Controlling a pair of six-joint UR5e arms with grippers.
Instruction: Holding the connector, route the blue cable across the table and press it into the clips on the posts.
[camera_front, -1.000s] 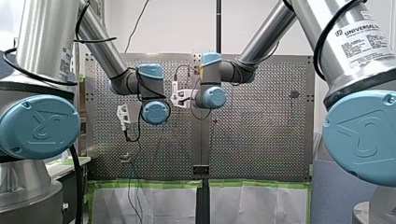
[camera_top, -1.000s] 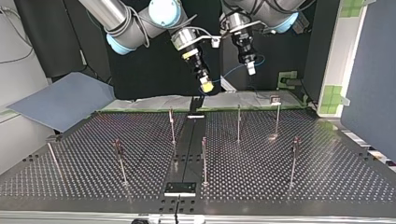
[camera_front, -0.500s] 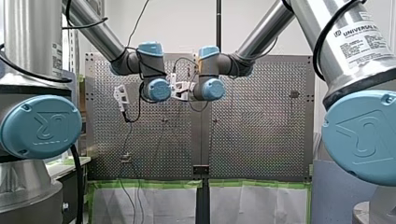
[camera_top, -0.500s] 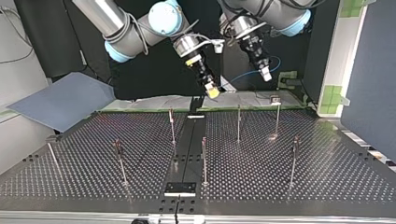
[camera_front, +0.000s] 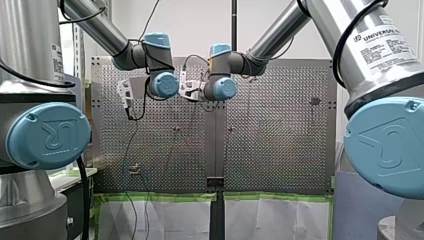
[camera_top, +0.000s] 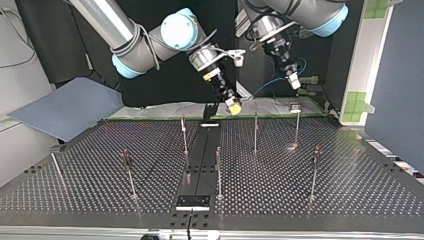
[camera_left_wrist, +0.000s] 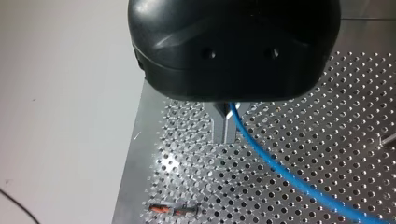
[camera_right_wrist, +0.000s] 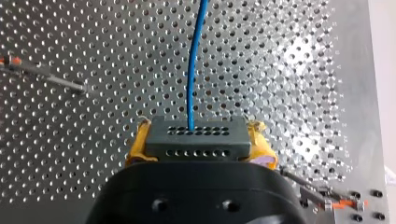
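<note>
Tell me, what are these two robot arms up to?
They are handling a blue cable together. My right gripper, with yellow pads, is shut on the dark connector at the cable's end. My left gripper pinches the cable further along. In the top view, both hover above the far edge of the perforated table. The cable hangs between them, and none of it is on the posts yet.

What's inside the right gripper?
A dark connector, clamped between yellow pads, with the blue cable leaving its front. The connector's rear is covered by the right gripper.
</note>
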